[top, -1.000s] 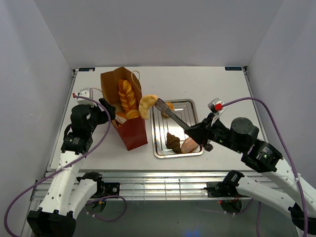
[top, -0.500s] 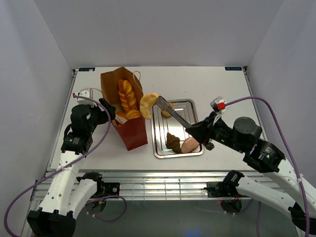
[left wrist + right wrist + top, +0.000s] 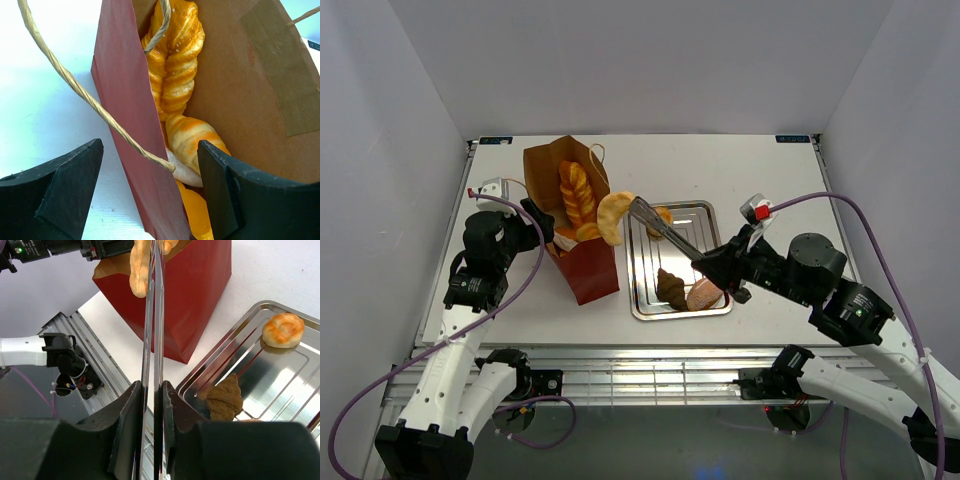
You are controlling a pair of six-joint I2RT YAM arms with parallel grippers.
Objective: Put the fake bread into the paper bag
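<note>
Top external view, with wrist views for detail. The desk (image 3: 770, 170) carries the red paper bag (image 3: 590, 270) on its left half and a silver tray (image 3: 705, 225) just to the right of it.

My right hand (image 3: 151, 390) is clenched on the handle end of the metal tongs (image 3: 670, 235). The tong blades are pressed almost together and pinch a golden croissant (image 3: 611, 218) at their tip. My left hand (image 3: 538, 222) is released. Its two fingers stand well apart on either side of the bag's near wall, one outside and one inside, and neither is pressed against the paper.

Change over the last second: the croissant has shifted a little leftward, from just beside the bag's right edge to a position at that edge, partly over the opening. The bag, the tray and the left arm have not moved. I judge the carry to be nearly finished, with the piece still needing to pass fully over the mouth before the tongs open.

Inside the bag, a braided loaf (image 3: 175, 65) leans against the back lining, with more golden pieces beneath it. On the tray there remain a round roll (image 3: 283, 329) at the far end and, at the near end, a dark brown pastry (image 3: 671, 288) touching a pinkish pastry (image 3: 704, 294).
</note>
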